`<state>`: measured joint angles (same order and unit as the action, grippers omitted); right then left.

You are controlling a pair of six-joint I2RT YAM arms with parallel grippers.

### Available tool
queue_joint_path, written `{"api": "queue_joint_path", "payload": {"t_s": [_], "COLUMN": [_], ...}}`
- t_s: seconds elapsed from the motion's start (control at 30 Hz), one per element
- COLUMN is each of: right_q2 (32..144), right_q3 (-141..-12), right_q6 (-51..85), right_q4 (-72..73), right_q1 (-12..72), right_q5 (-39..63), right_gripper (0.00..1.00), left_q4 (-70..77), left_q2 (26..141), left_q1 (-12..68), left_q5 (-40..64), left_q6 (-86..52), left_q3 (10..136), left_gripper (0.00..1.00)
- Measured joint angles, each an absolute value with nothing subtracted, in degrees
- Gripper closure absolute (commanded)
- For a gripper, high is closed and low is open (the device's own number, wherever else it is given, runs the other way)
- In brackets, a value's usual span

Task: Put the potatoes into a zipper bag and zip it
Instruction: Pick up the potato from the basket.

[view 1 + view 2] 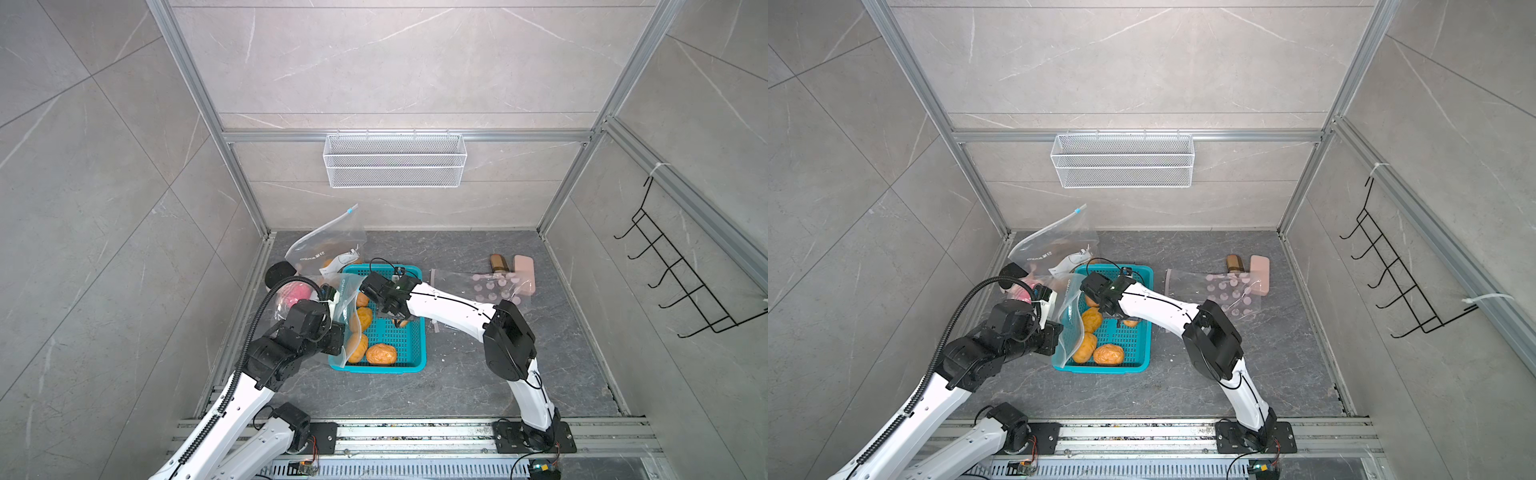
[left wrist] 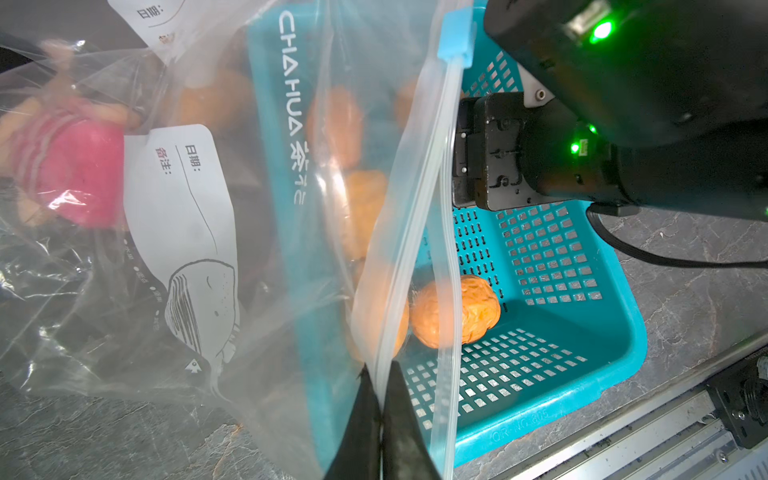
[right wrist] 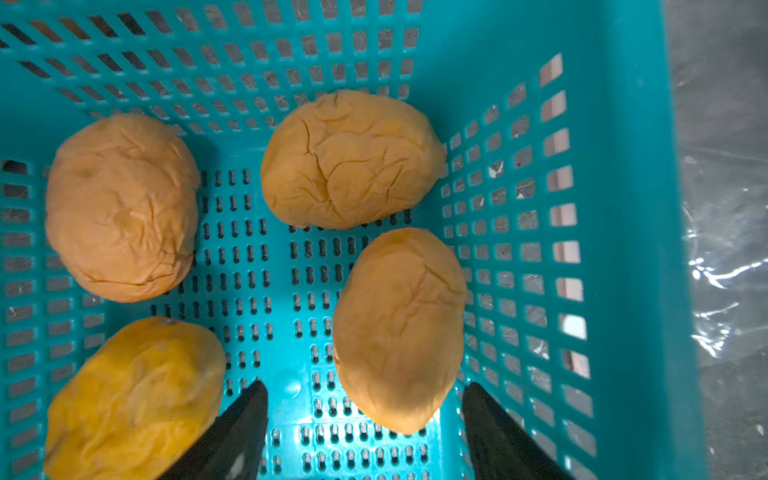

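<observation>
Several wrinkled orange potatoes [image 3: 351,160] lie in a teal plastic basket [image 1: 419,332]. My right gripper [image 3: 365,385] hangs open inside the basket. One potato [image 3: 399,328] lies just ahead of its fingertips [image 3: 253,399], untouched. My left gripper [image 2: 380,370] is shut on the rim of a clear zipper bag [image 2: 332,232], which hangs over the basket's left side in both top views [image 1: 348,303] [image 1: 1070,316]. The bag's blue slider [image 2: 455,37] sits at the far end of the zip. More potatoes [image 2: 455,309] show blurred through the plastic.
A pink plush doll [image 1: 296,293] lies in another clear bag left of the basket. A further bag [image 1: 326,245] stands behind it. At the right are a dotted bag [image 1: 498,289], a brown bottle [image 1: 496,262] and a pink box [image 1: 523,266]. A wire shelf [image 1: 395,160] and a hook rack [image 1: 685,270] hang on the walls.
</observation>
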<state>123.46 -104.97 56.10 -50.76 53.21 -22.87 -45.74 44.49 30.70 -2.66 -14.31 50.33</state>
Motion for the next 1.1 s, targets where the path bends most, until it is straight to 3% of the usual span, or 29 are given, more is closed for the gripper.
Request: {"api": "queue_joint_path", "payload": {"t_s": [0.6, 0.9, 1.1], "right_q2": [131.31, 132.88, 131.46], "right_q3": [-107.90, -109.93, -107.44], "right_q6": [60.23, 58.08, 56.05], "right_q4": [-50.37, -50.30, -47.83], "right_q1": [51.05, 50.63, 50.59], "right_q5": [-20.29, -18.37, -17.67], "right_gripper": [0.25, 0.46, 0.53], "left_q4": [-45.69, -45.65, -45.63], "left_q2": [45.47, 45.74, 45.74], "left_q1": [30.70, 30.70, 30.70], "left_q5": [-2.13, -1.34, -1.32], "left_q6": [-14.28, -14.28, -14.28], "left_q3": [50.33, 50.33, 50.33], "left_gripper": [1.00, 1.00, 1.00]}}
